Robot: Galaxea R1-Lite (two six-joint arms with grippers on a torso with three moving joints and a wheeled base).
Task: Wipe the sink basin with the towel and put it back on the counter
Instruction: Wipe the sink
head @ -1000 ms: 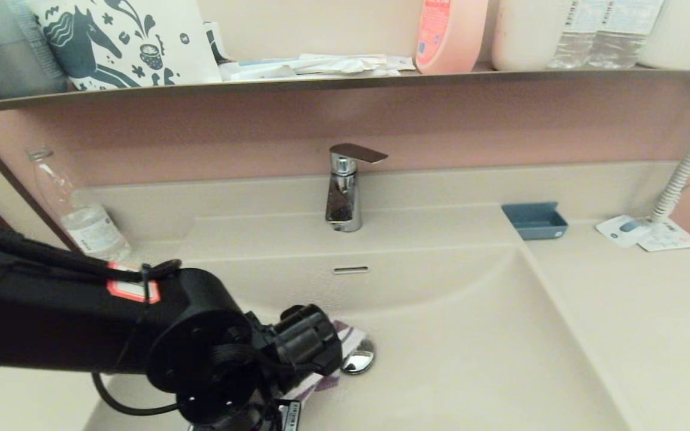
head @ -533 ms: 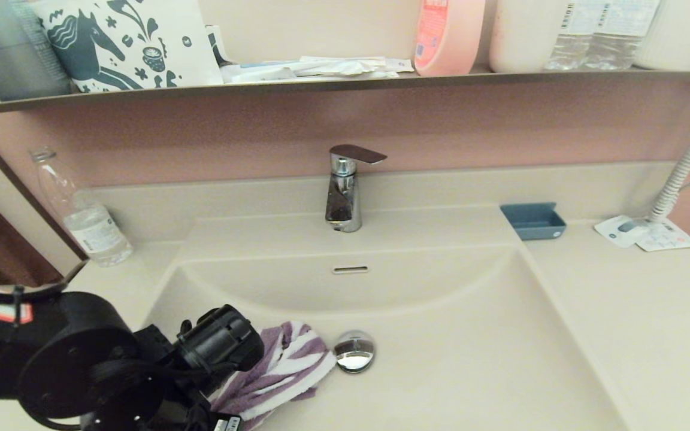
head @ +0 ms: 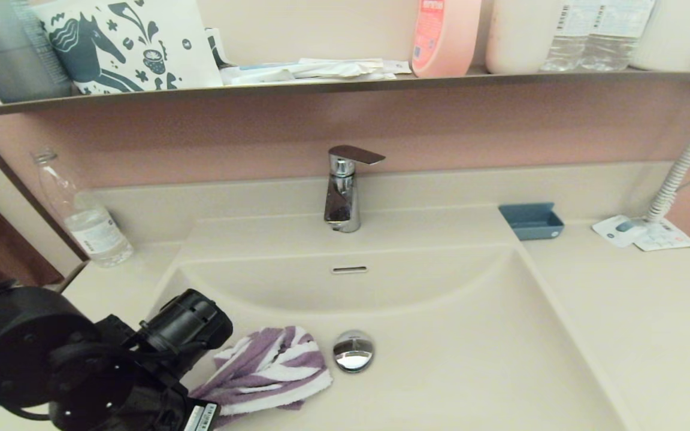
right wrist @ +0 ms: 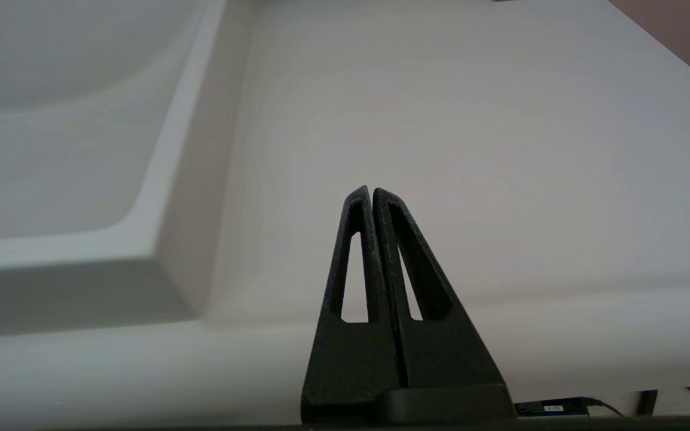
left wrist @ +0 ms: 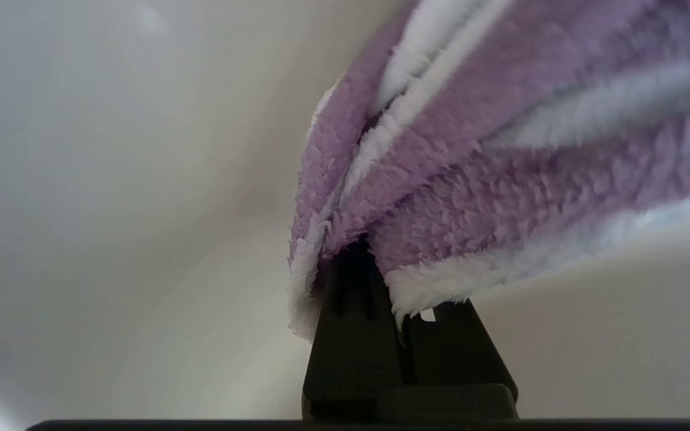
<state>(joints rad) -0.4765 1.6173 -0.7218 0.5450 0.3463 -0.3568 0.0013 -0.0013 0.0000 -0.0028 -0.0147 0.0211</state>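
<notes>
Looking down from the head camera, you see the left gripper [left wrist: 375, 263] low at the near left corner of the sink basin [head: 471, 335], its fingers pinched together on an edge of the towel [head: 273, 371]. Your left wrist camera shows that grip close up: the purple and white pile bunches right at the black fingertips [left wrist: 354, 281] and fans out away from them. The towel lies crumpled on the basin floor, spread toward the chrome drain plug [head: 353, 351], just beside it but not covering it. Above the plug, on the curved back wall, you can see the narrow overflow slot [head: 349, 270], and the faucet [head: 344, 191] stands on the ledge behind it.

Your right gripper [right wrist: 372, 194] is out of the head view. In its own wrist camera its two fingers are pressed flat together with nothing between them, poised over the bare counter [right wrist: 471, 149] to the right of the basin edge.

Elsewhere on the counter you have a small blue tray [head: 531, 220] at the back right corner of the basin and a clear water bottle [head: 81, 215] at the back left. On the shelf [head: 345, 84] above stand a white bag with a dark horse print [head: 129, 45] and a pink bottle [head: 445, 36].
</notes>
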